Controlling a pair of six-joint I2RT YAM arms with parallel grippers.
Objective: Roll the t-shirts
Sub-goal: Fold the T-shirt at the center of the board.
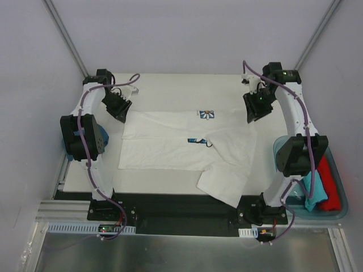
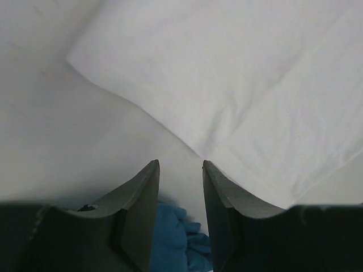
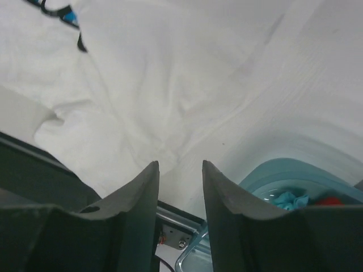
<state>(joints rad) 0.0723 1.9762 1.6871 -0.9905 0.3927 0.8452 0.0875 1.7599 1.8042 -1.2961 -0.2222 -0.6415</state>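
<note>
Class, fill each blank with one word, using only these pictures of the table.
1. The t-shirt spread flat on the table is ___ in colour.
2. The left gripper and right gripper are both ___, holding nothing.
3. The red t-shirt lies in the bin on the robot's ___ side.
Missing words: white; open; right.

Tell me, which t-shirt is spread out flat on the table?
The white t-shirt with the small blue logo, lying open on the table. The teal t-shirt and red t-shirt are rolled up in the bin instead.
</note>
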